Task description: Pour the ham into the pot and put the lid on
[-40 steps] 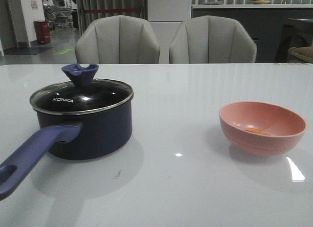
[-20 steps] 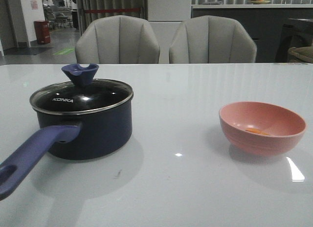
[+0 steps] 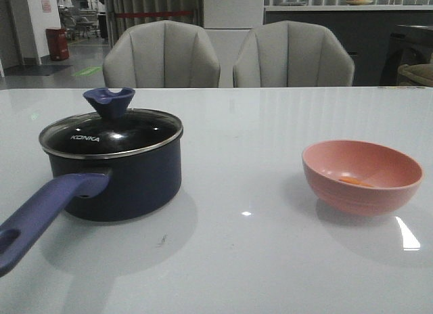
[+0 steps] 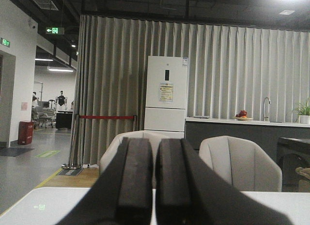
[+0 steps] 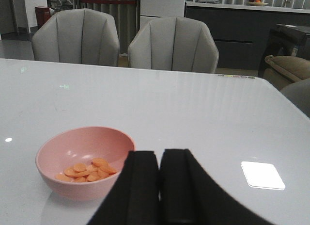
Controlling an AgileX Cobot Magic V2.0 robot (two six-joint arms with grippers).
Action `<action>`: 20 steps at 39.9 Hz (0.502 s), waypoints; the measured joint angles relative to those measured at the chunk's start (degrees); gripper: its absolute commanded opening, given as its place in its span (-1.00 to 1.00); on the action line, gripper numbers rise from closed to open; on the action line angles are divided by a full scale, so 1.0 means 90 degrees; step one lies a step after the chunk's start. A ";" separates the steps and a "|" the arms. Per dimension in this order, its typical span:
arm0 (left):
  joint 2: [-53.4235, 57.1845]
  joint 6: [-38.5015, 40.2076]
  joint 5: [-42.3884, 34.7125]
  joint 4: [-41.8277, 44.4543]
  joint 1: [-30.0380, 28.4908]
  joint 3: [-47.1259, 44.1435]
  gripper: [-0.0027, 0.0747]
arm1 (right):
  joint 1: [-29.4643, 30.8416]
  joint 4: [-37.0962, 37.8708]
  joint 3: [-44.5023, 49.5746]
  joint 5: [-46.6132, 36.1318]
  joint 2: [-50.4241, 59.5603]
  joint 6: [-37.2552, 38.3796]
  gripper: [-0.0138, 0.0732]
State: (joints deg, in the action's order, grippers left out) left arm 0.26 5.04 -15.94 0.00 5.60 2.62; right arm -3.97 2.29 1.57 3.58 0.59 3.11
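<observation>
**Operator:** On the white table [image 3: 257, 260], what have you got?

**Robot:** To my left stands the pot [image 3: 118, 175], its long handle [image 3: 47, 209] pointing back toward me. The lid [image 3: 111, 132] sits on the pot, seated on the rim, knob [image 3: 109, 101] up. Well apart, to my right, is the pink bowl [image 3: 362, 175], and the ham [image 5: 87, 170] lies in the bottom of it as a small heap of slices.

**Operator:** And your pincers?

**Robot:** My left gripper [image 4: 154, 186] has its fingers pressed together with only a thin seam between them, holding nothing; it faces out toward the chairs, not down at the pot. My right gripper [image 5: 160, 186] is likewise closed and empty, hanging near the bowl.

**Operator:** What worries you?

**Robot:** By my reckoning nothing is done yet: the lid has to come off before any pouring. If I tip the bowl over a covered pot, the slices would skid off the glass onto the table. The knob is notched and flared, so a poor pinch could let the lid slip and clatter. The bowl wall is smooth and sloped; a shallow hold on its rim might let it twist mid-pour, scattering ham short of the pot. Nudging the handle could swing the pot.
</observation>
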 measured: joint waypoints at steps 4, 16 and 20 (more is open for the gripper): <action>-0.0253 0.0000 0.0701 0.0000 0.0000 0.0732 -0.59 | 0.0000 0.0000 0.0000 0.0000 0.0000 0.0000 -0.35; -0.2009 0.0000 0.3445 0.0000 0.0000 0.2685 -0.59 | 0.0000 0.0000 0.0000 0.0000 0.0000 0.0000 -0.35; -0.2414 0.0000 0.3616 0.0000 0.0000 0.2780 -0.59 | 0.0000 0.0000 0.0000 0.0000 0.0000 0.0000 -0.35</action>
State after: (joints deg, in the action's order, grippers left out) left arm -21.47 5.04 16.60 0.00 5.60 27.64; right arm -3.97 2.29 1.57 3.58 0.59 3.11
